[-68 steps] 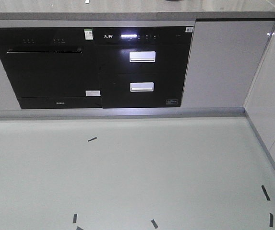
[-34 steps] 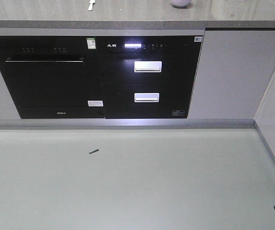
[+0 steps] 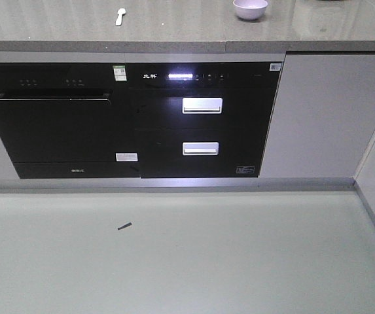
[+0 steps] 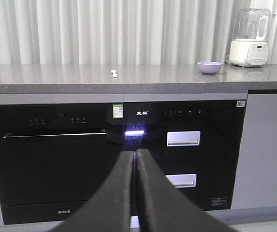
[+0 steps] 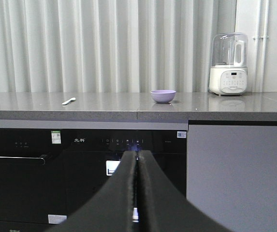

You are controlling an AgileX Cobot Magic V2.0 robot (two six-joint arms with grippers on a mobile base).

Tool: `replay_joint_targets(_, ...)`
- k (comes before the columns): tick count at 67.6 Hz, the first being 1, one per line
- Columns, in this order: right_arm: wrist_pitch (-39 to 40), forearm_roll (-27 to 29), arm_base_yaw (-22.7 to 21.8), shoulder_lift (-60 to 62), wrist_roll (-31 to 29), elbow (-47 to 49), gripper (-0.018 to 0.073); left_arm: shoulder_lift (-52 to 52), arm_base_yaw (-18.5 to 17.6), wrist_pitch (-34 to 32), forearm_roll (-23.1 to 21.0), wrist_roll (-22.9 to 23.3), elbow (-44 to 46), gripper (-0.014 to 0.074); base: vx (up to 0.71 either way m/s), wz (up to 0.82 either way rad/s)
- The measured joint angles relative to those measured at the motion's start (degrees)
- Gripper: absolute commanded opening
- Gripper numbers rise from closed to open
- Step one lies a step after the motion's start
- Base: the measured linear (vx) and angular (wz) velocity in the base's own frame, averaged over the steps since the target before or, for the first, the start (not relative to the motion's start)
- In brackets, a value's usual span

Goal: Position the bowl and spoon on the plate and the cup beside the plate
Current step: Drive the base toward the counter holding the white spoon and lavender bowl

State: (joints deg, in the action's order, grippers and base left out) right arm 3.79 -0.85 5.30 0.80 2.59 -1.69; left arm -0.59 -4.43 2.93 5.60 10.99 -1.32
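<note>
Left gripper [image 4: 135,154] and right gripper [image 5: 137,154]: jaws pressed together, nothing between them. Bowl [image 3: 250,8] and spoon [image 3: 120,16] lie well apart on the countertop [image 3: 187,29], above and well beyond both tips.

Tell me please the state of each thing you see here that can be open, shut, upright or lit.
Bowl: upright on the counter, looks empty.
Spoon: lying flat on the counter, apart from the bowl.
Left gripper: shut, holding nothing.
Right gripper: shut, holding nothing.
Big black door: closed.
Upper drawer: closed.
Lower drawer: closed.
Display: lit.
Blender: upright, lid on.
</note>
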Motion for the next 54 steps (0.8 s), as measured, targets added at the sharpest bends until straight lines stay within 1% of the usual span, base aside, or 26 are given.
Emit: replay_joint_targets(54, 0.0, 0.0, 0.0, 0.0, 0.0, 0.0, -0.0011, 0.0, 0.0, 0.0, 0.0, 0.0, 0.0, -0.0006, 0.2, -0.01)
